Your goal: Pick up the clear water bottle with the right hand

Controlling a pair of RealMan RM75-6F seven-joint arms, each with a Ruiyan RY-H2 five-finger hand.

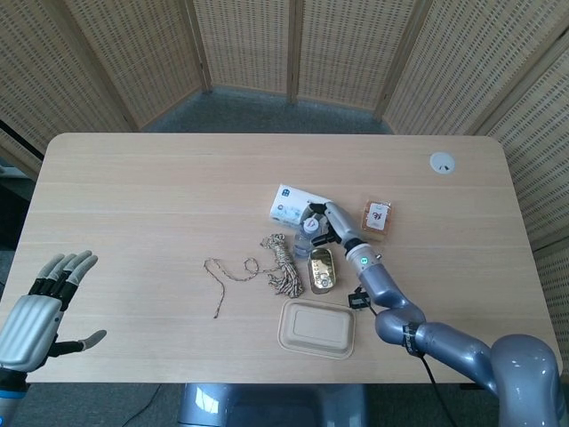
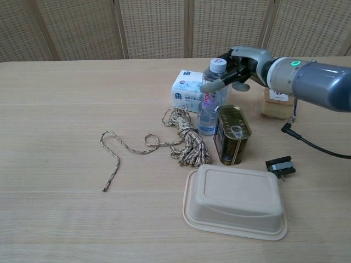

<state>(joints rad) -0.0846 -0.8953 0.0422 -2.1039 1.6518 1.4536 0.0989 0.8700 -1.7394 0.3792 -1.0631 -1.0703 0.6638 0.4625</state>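
Observation:
The clear water bottle [image 2: 208,112] with a white cap stands upright mid-table, between a rope bundle and a tin can; in the head view, the bottle [image 1: 303,246] shows from above. My right hand [image 2: 237,66] is at the bottle's upper part, one finger lying across the front of its shoulder and the others behind the neck, so it grips the bottle near the top. From the head camera, the cap shows between the right hand's fingers. My left hand [image 1: 40,302] hovers off the table's near left corner, fingers spread, holding nothing.
A white tissue pack [image 2: 187,90] lies just behind the bottle. The tin can [image 2: 231,135] and the rope bundle [image 2: 187,139] flank it. A beige lidded box [image 2: 236,200] sits in front, a small black clip [image 2: 280,166] to its right, and a snack packet [image 1: 376,220] behind.

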